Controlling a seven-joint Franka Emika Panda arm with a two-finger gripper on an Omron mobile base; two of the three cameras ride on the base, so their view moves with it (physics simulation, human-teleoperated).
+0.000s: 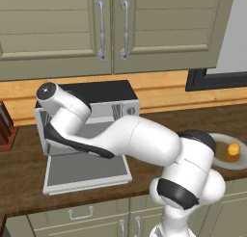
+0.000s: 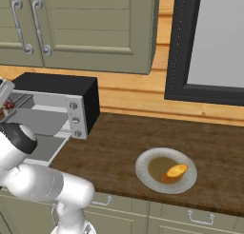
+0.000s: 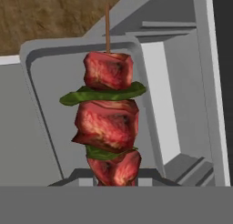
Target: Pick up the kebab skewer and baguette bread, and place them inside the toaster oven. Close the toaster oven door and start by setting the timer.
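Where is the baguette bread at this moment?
The baguette bread lies on a grey plate on the wooden counter, to the right of the toaster oven, below the dark-framed window in the right base view.

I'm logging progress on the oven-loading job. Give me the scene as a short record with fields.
gripper: shut on the kebab skewer, at the open oven
toaster oven: on the counter, cavity exposed
toaster oven door: dropped down flat
baguette bread: on the plate, right of the oven
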